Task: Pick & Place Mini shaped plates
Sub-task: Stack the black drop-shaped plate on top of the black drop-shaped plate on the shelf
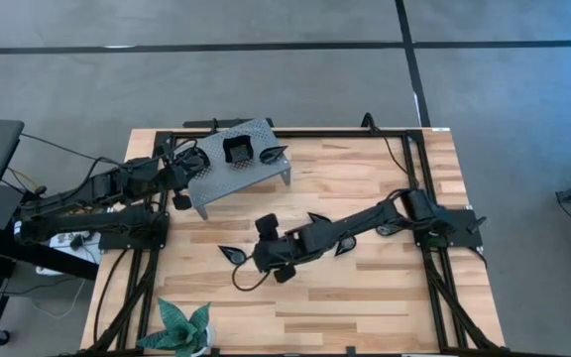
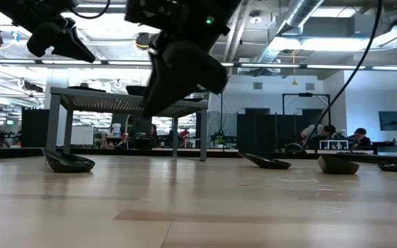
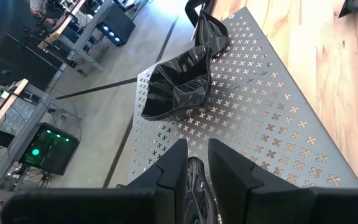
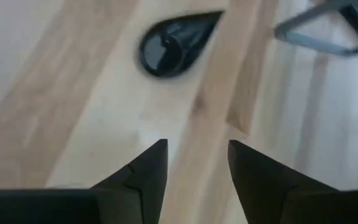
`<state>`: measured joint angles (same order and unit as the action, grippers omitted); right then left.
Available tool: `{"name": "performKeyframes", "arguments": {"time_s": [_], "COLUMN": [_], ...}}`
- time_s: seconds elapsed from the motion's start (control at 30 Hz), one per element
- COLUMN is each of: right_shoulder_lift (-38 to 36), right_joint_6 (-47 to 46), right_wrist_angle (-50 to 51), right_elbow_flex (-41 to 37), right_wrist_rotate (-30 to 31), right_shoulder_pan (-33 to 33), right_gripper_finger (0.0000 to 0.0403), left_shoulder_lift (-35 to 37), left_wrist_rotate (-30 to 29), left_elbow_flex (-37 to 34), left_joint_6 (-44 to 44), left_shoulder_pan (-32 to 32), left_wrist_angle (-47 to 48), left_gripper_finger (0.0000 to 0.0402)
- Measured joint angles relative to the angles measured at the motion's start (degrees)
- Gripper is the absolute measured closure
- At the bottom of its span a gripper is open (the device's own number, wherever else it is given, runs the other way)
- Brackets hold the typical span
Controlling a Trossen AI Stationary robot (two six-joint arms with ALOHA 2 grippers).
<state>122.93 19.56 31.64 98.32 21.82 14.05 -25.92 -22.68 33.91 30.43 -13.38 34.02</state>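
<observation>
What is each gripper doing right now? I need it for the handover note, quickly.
Left gripper: slightly open, empty, over the grey perforated stand.
Right gripper: open, empty, above the table with a teardrop plate ahead.

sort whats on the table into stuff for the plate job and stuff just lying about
For the job:
- square plate on the stand
- leaf plate beside it on the stand
- teardrop plate on the table
- more black plates near the right arm

Lying about:
- plant at the table edge
- grey stand, unless it is the drop-off spot
</observation>
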Motion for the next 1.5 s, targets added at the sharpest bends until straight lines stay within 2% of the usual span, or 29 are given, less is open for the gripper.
{"name": "performKeyframes", "arguments": {"time_s": [0.2,0.33,0.43,0.5,0.6,0.67,1.13,1.3,1.5], "right_shoulder_lift": [-4.92,-7.74,-8.37,-8.35,-8.37,-8.24,-8.33,-8.37,-9.22], "right_joint_6": [-6.37,-11.82,-14.14,-15.73,-15.79,-14.68,-14.03,-15.09,-16.92], "right_wrist_angle": [16.52,27.43,31.85,30.69,24.44,22.72,17.61,17.76,18.34], "right_elbow_flex": [0.0,0.0,-0.02,-0.67,-4.22,-6.44,-15.39,-15.42,-13.11], "right_wrist_rotate": [5.3,5.48,5.21,3.36,-4.51,-6.48,-7.06,-6.97,-7.46], "right_shoulder_pan": [-1.66,-2.92,-4.37,-5.9,-8.28,-9.48,-17.13,-18.75,-17.5], "right_gripper_finger": [0.0243,0.0251,0.0258,0.0262,0.027,0.0275,0.0283,0.0284,0.0284], "left_shoulder_lift": [0.03,0.03,0.05,0.05,0.05,0.05,0.05,0.05,0.05], "left_wrist_rotate": [0.01,0.01,0.0,0.0,0.0,0.0,0.02,0.0,0.0], "left_elbow_flex": [0.0,0.0,0.0,0.0,0.0,0.0,0.0,0.0,0.0], "left_joint_6": [-0.93,-0.93,-0.94,-0.94,-0.94,-0.94,-0.94,-0.94,-0.94], "left_shoulder_pan": [0.01,0.0,0.01,0.01,0.01,0.01,0.01,0.0,0.01], "left_wrist_angle": [0.17,0.17,0.17,0.17,0.17,0.17,0.2,0.2,0.2], "left_gripper_finger": [0.0335,0.0335,0.0335,0.0335,0.0335,0.0335,0.0335,0.0335,0.0335]}}
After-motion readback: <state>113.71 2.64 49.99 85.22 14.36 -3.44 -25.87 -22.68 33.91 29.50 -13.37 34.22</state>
